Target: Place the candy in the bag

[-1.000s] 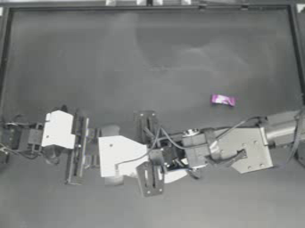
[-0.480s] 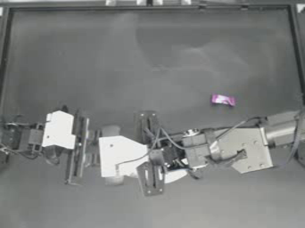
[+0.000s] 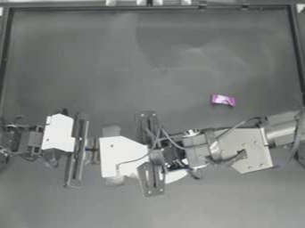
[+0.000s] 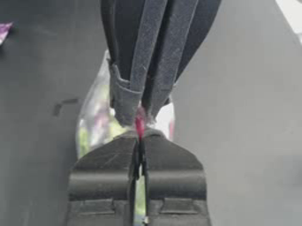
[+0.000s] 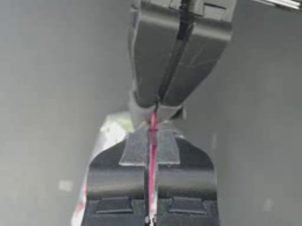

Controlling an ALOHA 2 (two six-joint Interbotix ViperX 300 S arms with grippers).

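The candy (image 3: 223, 99), a small pink-magenta wrapped piece, lies alone on the table to the right of centre; it also shows at the edge of the left wrist view as the candy (image 4: 3, 32). The bag (image 3: 175, 177) is mostly hidden under both grippers, which meet tip to tip near the front of the table, left of centre. My left gripper (image 3: 159, 158) is shut on the bag's pink zip strip (image 4: 140, 126), with clear plastic (image 4: 97, 119) hanging beside it. My right gripper (image 3: 173, 156) is shut on the same strip (image 5: 152, 132) from the opposite side.
The dark table (image 3: 149, 58) has a raised rim along its far edge and sides. Cables (image 3: 173, 142) loop over the joined grippers. The candy lies roughly a hand's width beyond the right arm (image 3: 244, 149).
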